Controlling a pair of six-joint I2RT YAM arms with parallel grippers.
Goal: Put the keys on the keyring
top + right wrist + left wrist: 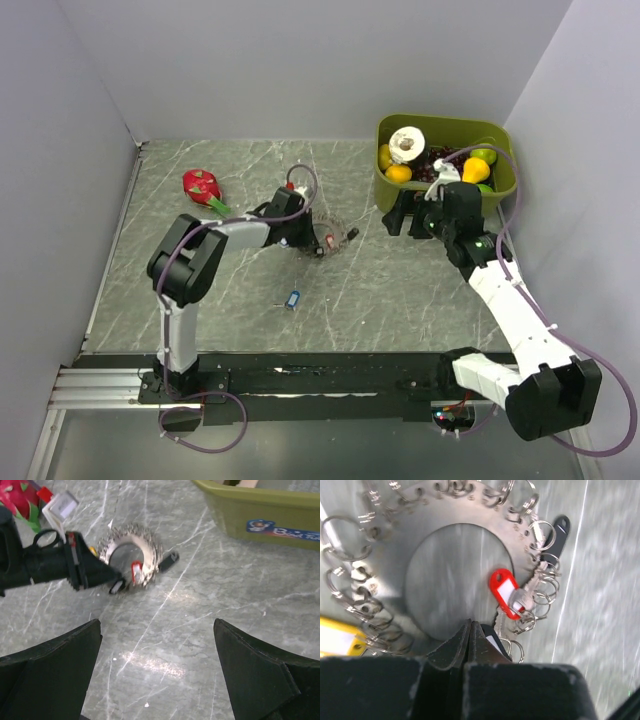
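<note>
Grey marbled tabletop [400, 300] seen from above. At the far left lies a red toy fruit [203, 186] with green leaves. Nearer the arm bases and left of centre, one blue key [292, 299] lies alone on the bare surface, well apart from the keyring; its long axis runs roughly away from the bases, the far end leaning slightly right; it is too small to tell head from blade, and neither wrist camera shows it.

Next come the left fingers [469, 635], pressed together with their tips at the rim of the keyring [455, 540]; whether they pinch anything thin cannot be told, since the wrist's dark housing hides the rim below. The keyring is a flat metal disc with a round hole and small split rings crowded round its edge; it is blurred and cut off at the top and left of the left wrist view. A yellow tag [337, 639] is cut off at that view's left edge; a red tag [504, 592] lies at the disc's right rim; a black fob [560, 532] sticks outward beyond it.

Further right, the right fingers [60, 660] stand wide apart, holding nothing, just before a green bin [445, 165]; the arm partly hides its contents.
</note>
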